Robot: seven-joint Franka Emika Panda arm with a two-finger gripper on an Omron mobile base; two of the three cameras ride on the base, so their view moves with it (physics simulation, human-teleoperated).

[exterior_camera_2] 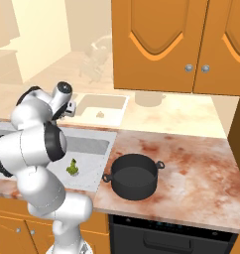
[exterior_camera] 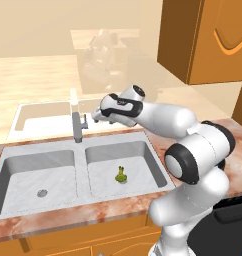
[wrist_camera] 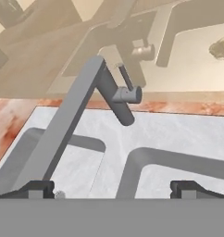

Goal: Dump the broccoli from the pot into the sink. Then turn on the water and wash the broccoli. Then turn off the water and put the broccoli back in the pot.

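Your lumpy yellow-green broccoli (exterior_camera: 121,175) sits upright in the sink's (exterior_camera: 78,148) right basin; the right base view adds the empty pot (exterior_camera_2: 134,176). Your gripper (wrist_camera: 112,187) is spread open near the faucet (wrist_camera: 81,115).

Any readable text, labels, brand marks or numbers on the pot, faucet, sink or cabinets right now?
None: no words, numbers or signs can be read on the pot, the faucet, the sink or the cabinets.
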